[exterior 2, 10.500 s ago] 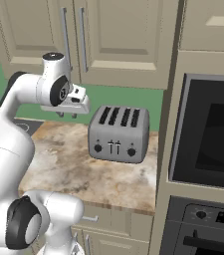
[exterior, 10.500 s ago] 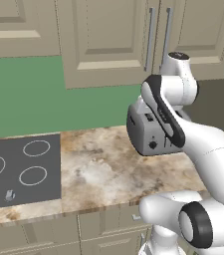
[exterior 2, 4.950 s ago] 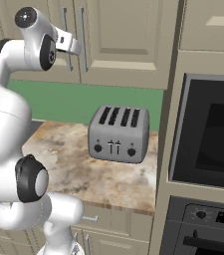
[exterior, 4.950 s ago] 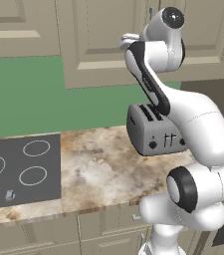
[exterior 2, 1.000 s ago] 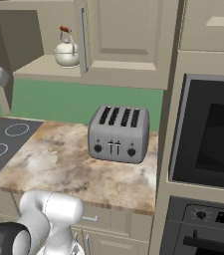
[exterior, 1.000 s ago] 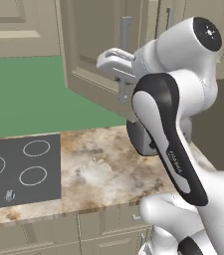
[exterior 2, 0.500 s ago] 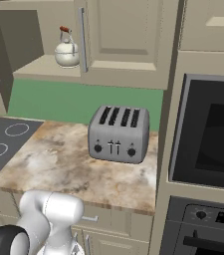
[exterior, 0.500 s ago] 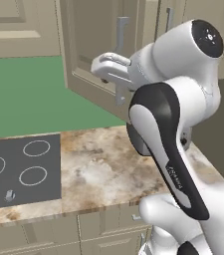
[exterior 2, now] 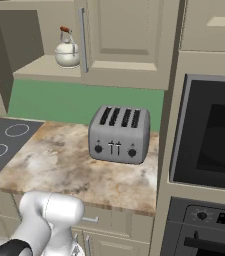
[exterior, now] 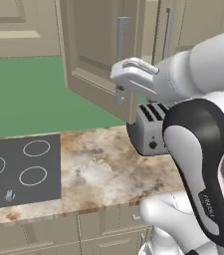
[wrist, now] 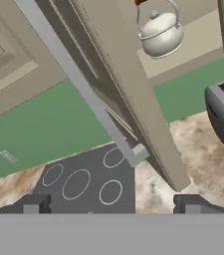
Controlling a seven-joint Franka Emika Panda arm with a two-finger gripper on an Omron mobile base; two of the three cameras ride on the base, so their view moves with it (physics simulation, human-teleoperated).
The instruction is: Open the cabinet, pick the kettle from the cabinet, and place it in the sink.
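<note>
The cabinet's left door (exterior: 96, 55) stands swung wide open, its silver bar handle (wrist: 83, 87) running slantwise through the hand view. My gripper (wrist: 111, 206) is open, its two dark tips spread wide just short of that handle and holding nothing. In the left base view the gripper (exterior: 117, 84) hovers beside the handle's lower end. The cream-white kettle (exterior 2: 66, 52) sits upright on the bare cabinet shelf, and the kettle (wrist: 159, 34) also appears beyond the door's edge. The right door (exterior 2: 126, 35) is closed. The sink is out of view.
A grey toaster (exterior 2: 119, 134) stands on the marble counter (exterior 2: 59, 165) below the cabinet. The black cooktop (exterior: 19, 169) lies to the left. A built-in oven (exterior 2: 209, 135) fills the tall unit on the right. The open door juts out over the counter.
The jaws have spread from shut on the door handle to wide open, letting it go. The hand has dropped a little beside the handle. The door stays open.
</note>
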